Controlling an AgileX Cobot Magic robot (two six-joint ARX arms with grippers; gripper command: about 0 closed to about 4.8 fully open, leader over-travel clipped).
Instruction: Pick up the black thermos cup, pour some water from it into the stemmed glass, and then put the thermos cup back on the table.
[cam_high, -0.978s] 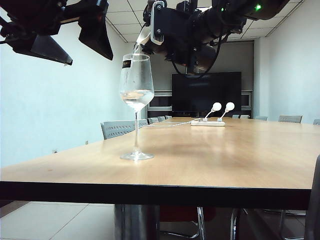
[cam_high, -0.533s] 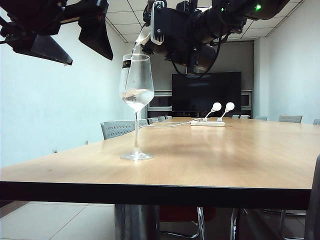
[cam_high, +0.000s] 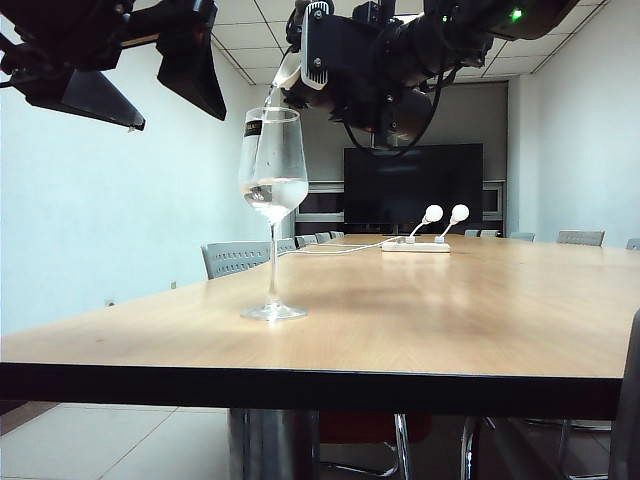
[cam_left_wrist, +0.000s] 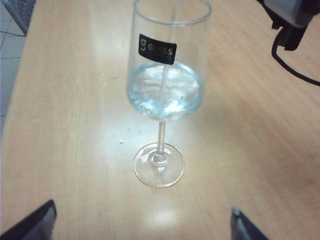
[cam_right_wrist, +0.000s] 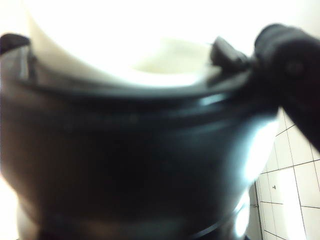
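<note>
The stemmed glass stands on the table, holding water in the lower part of its bowl. Above its rim the black thermos cup lies tilted. Its whitish spout is over the rim and a thin stream of water runs down into the glass. My right gripper is shut on the thermos cup, whose dark body fills the right wrist view and hides the fingers. My left gripper hangs open, high and left of the glass, with nothing between its fingertips.
A white power strip with two round white plugs lies far back on the table, with a cord trailing left. Behind it is a dark wall screen, and grey chairs line the far side. A black cable hangs from the right arm.
Both arms have kept still. The stream keeps running and the water surface in the glass shifts a little.
</note>
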